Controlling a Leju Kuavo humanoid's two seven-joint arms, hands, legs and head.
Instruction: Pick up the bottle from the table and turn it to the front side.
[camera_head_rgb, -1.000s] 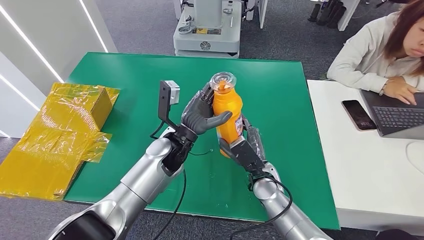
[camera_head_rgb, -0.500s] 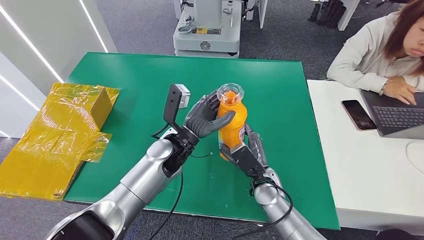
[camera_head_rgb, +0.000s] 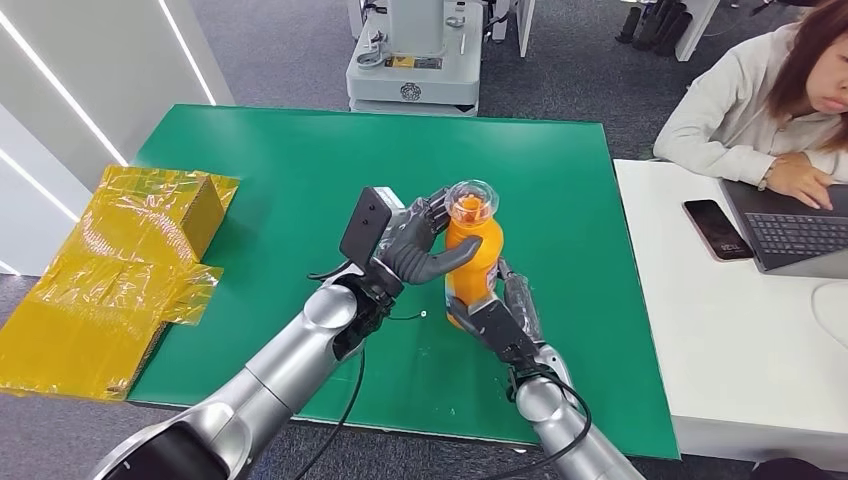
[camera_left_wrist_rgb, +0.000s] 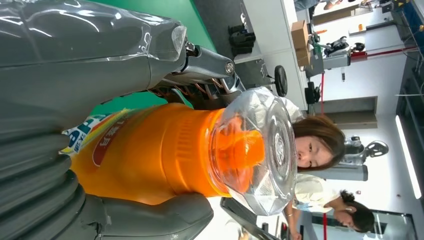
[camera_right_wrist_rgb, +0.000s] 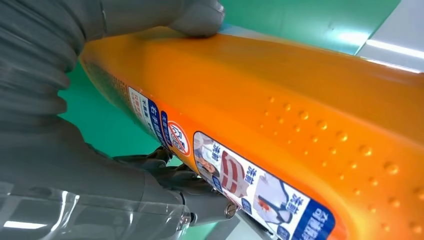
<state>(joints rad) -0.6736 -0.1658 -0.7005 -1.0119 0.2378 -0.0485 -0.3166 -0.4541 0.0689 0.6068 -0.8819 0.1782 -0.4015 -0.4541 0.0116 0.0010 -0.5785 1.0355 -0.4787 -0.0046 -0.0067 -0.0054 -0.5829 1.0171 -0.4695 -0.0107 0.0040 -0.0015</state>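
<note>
- Orange bottle (camera_head_rgb: 472, 255) held upright above the green bench (camera_head_rgb: 250, 180) — between the two hands, near the bench's middle.
- Left hand (camera_head_rgb: 415, 245) wrapped around the upper body of the bottle, thumb (camera_left_wrist_rgb: 150, 217) across one side, fingers on the other, just under the clear cap (camera_head_rgb: 472, 199).
- Right hand (camera_head_rgb: 497, 315) gripping the lower part of the bottle from below — thumb (camera_right_wrist_rgb: 195, 15) pressed on the orange wall, printed label (camera_right_wrist_rgb: 225, 175) beside the fingers.
- Yellow wrapped box (camera_head_rgb: 150, 225) lying at the bench's left edge, well apart from the bottle.
- Person (camera_head_rgb: 760, 90) seated at a white desk (camera_head_rgb: 740, 340) on the right, with a phone (camera_head_rgb: 717, 229) and a laptop (camera_head_rgb: 795, 230).
</note>
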